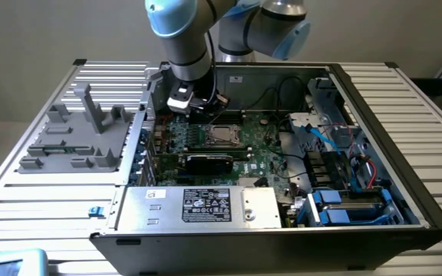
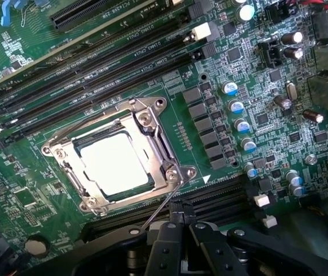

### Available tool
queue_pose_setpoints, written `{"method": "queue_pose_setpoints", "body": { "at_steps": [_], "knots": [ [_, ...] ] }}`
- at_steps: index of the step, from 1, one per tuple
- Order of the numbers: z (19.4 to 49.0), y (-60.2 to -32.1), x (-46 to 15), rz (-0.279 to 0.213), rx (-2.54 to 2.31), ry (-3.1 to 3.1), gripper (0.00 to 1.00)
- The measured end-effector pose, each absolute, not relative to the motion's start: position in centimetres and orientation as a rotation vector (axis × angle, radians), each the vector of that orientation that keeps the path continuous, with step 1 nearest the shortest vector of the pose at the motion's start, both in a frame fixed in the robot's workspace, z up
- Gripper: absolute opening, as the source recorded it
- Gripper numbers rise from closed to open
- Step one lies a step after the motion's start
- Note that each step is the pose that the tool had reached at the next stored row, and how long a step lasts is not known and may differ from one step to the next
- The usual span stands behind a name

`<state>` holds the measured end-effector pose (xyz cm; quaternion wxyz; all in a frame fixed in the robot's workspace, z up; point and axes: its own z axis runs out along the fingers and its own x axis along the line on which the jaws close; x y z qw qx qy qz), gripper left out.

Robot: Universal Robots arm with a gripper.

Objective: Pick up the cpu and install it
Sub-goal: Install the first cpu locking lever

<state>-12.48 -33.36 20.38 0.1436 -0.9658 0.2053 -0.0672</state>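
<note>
The cpu point(image 2: 115, 164) lies flat in the motherboard socket, its bright silver top showing inside the metal retention frame point(image 2: 152, 115). A thin wire lever point(image 2: 163, 202) runs from the frame's corner toward my fingers. My gripper point(image 2: 184, 221) hovers just beside the socket with its black fingers pressed together and nothing between them. In the exterior view the cpu point(image 1: 221, 134) sits mid-board inside the open computer case, and my gripper point(image 1: 205, 112) hangs just behind it, toward the case's back wall.
Black memory slots point(image 2: 112, 57) flank the socket. A black graphics card point(image 1: 209, 163) lies in front of the socket, and a silver power supply point(image 1: 198, 206) fills the case's front. Cables and blue drive bays point(image 1: 344, 204) crowd the exterior view's right. A grey fixture point(image 1: 75, 135) stands at its left.
</note>
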Motion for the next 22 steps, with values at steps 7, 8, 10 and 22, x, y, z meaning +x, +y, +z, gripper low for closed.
{"method": "queue_pose_setpoints", "body": {
  "at_steps": [7,8,10,22],
  "knots": [
    [20.27,-33.42,-12.48,-0.215,-2.780,0.588,0.11],
    [20.24,-33.42,-12.48,-0.218,-2.780,0.587,0.11],
    [20.17,-33.43,-12.48,-0.223,-2.779,0.587,0.11],
    [19.89,-33.61,-12.44,-0.234,-2.771,0.584,0.11]
  ]
}}
